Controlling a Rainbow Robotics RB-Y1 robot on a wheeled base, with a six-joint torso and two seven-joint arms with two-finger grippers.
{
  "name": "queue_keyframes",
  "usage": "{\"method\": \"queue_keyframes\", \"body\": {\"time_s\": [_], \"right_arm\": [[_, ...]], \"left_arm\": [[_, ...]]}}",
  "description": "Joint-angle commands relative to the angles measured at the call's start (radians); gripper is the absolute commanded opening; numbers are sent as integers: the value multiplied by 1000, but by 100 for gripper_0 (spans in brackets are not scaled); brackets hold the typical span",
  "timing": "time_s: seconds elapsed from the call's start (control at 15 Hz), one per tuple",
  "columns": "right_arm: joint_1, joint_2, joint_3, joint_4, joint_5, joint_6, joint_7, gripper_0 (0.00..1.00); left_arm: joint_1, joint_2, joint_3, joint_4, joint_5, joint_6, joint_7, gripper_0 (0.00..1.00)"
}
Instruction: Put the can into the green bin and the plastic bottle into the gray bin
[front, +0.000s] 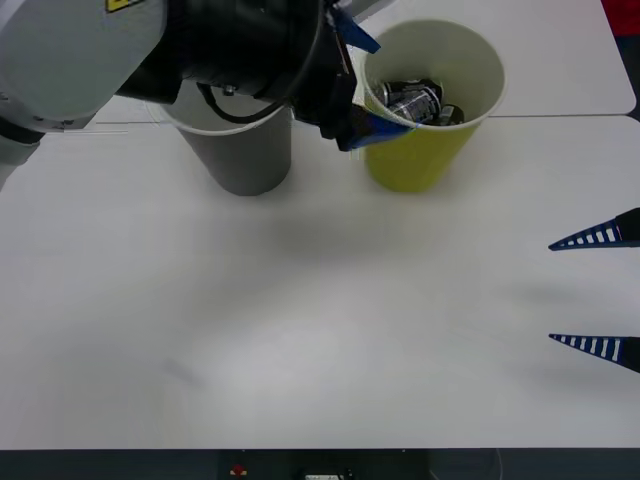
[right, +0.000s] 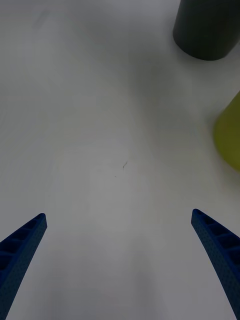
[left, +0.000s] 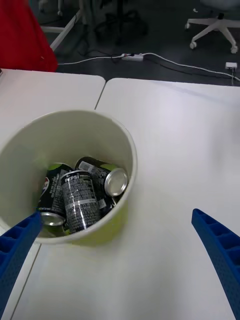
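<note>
Several cans (left: 82, 192) already inside green bin (front: 420, 160), upper right; light, slippery, dentable. Left hand (front: 352, 85) spread beside rim; right hand (front: 595, 290) spread.

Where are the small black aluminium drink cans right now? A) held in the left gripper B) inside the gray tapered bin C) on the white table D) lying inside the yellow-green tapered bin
D: the cans lie on the bottom of the yellow-green bin, while the left gripper hovers open just above its rim, holding nothing.
</note>
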Motion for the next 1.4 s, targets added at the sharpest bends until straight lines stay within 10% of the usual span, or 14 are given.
{"method": "queue_keyframes", "body": {"time_s": [0.07,0.6,0.93,1.4], "right_arm": [[0,0,0,0,0,0,0,100],[0,0,0,0,0,0,0,100],[0,0,0,0,0,0,0,100],[0,0,0,0,0,0,0,100]], "left_arm": [[145,87,75,-101,119,0,-118,100],[625,346,292,-218,499,0,-641,100],[903,426,442,-265,522,0,-878,100],[1233,449,667,-356,513,0,-922,100]]}}
